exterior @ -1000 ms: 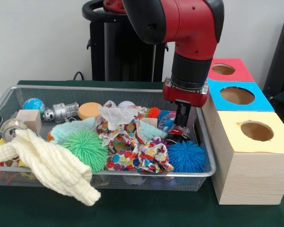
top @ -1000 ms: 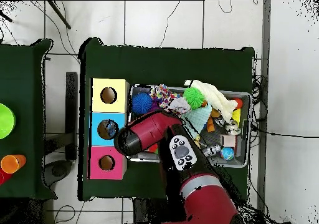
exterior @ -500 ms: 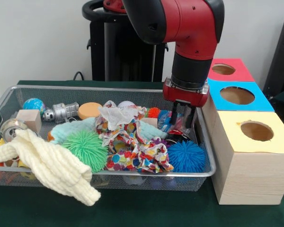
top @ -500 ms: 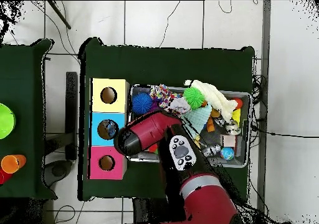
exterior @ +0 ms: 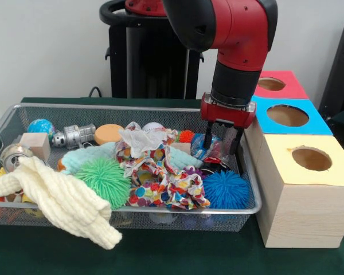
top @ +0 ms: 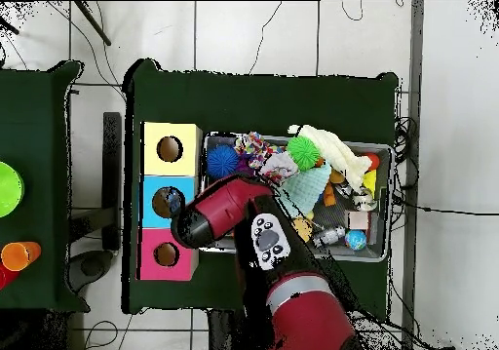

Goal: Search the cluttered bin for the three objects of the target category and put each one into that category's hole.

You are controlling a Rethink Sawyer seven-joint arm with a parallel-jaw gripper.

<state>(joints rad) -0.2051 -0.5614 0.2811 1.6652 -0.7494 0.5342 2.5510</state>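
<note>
Fingers point(exterior: 213, 139): two black prongs, spread apart, clear plastic packaging between them; gripper point(exterior: 225, 141) hangs at the bin's point(exterior: 132, 107) end nearest the boxes, tips just above the clutter there. In the overhead view the arm point(top: 226, 208) covers the gripper.

Bin: grey wire mesh, on a green tabletop point(exterior: 160, 252), right end just beside the yellow box point(exterior: 307, 192).

Contents, front view, left to right:
- cream knit cloth point(exterior: 60, 200), draped over the near rim
- metal can point(exterior: 11, 156) and wooden cube point(exterior: 35, 144) at the left end
- small globe ball point(exterior: 41, 126) in the far left corner
- silver robot toy point(exterior: 74, 136), lying on its side
- orange disc point(exterior: 108, 133) beside the robot toy
- pale teal cloth point(exterior: 83, 156)
- green spiky ball point(exterior: 105, 180), touching the knit cloth
- dotted multicolour cloth point(exterior: 160, 183), middle, with a white crumpled piece point(exterior: 139, 140) on top
- orange spiky ball point(exterior: 186, 136), small, behind the dotted cloth
- blue spiky ball point(exterior: 225, 189), against the near rim, below the gripper
- mixed small items under the gripper, too jumbled to name

Boxes: three in a row beside the bin, each with a round hole on top. Yellow box nearest the camera, blue box point(exterior: 286, 117) in the middle, red box point(exterior: 273, 85) farthest. Which category is the target cannot be told.
</note>
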